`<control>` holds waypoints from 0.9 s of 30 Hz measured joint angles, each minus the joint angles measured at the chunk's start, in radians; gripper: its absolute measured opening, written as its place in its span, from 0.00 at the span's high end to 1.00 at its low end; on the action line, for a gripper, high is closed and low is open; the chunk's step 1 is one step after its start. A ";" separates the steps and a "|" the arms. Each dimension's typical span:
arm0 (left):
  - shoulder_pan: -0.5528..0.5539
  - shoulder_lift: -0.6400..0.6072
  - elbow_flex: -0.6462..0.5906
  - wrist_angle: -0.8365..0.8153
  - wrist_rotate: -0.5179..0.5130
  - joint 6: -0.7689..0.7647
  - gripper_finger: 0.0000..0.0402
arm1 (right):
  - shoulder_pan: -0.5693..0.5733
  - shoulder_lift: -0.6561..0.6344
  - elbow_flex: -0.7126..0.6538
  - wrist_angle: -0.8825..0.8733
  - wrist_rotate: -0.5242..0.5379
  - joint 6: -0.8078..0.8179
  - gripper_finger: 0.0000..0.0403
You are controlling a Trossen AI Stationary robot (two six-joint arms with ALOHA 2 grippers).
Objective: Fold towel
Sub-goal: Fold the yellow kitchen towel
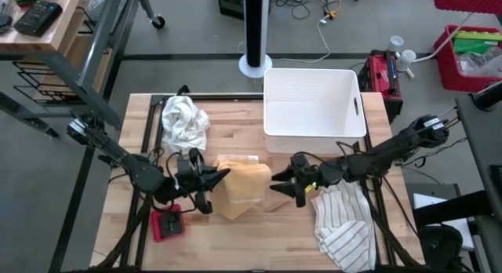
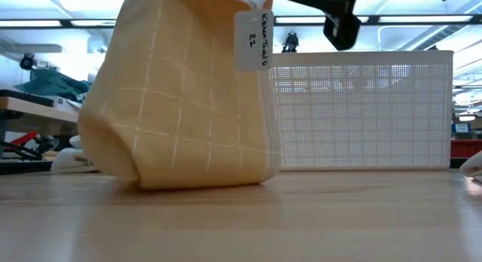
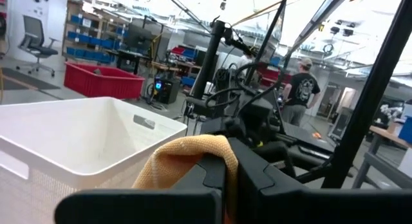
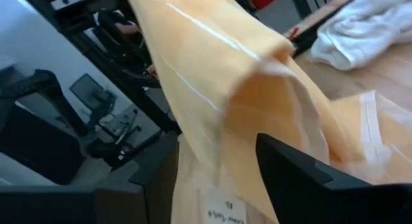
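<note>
The wooden table [image 1: 235,242] carries a white basket [image 1: 314,104] at its far side, toward the right. Near the middle of the table, just in front of the basket, sits the yellow towel [image 1: 239,187], bunched and lifted on its left side, with pale grid lines and a white label [image 2: 252,40] hanging at its top edge. A striped towel [image 1: 345,226] lies crumpled at the near right corner, and a white towel [image 1: 184,120] is heaped at the far left. The left gripper [image 1: 216,179] is clenched on the yellow towel's left edge, holding the cloth up off the table. The right gripper [image 1: 282,183] sits just beside the towel's right edge with its fingers released, holding nothing. A small red object [image 1: 167,223] lies near the left arm.
</note>
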 joint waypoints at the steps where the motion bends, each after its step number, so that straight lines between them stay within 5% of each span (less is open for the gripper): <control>1: 0.000 0.003 0.000 0.001 0.000 0.002 1.00 | 0.000 0.007 0.013 0.000 0.000 -0.008 0.48; 12: -0.005 0.038 0.000 0.036 0.017 0.003 1.00 | -0.001 0.142 0.184 0.001 -0.081 -0.072 0.49; 15: -0.006 0.037 0.000 0.033 0.016 0.012 1.00 | 0.005 0.174 0.224 0.000 -0.096 -0.059 0.59; 21: -0.041 0.009 0.000 -0.030 -0.002 0.048 0.97 | 0.009 0.187 0.266 0.000 -0.188 -0.129 0.96; 27: -0.077 0.000 0.000 -0.091 -0.071 0.032 0.85 | 0.011 0.166 0.268 0.001 -0.184 -0.149 0.99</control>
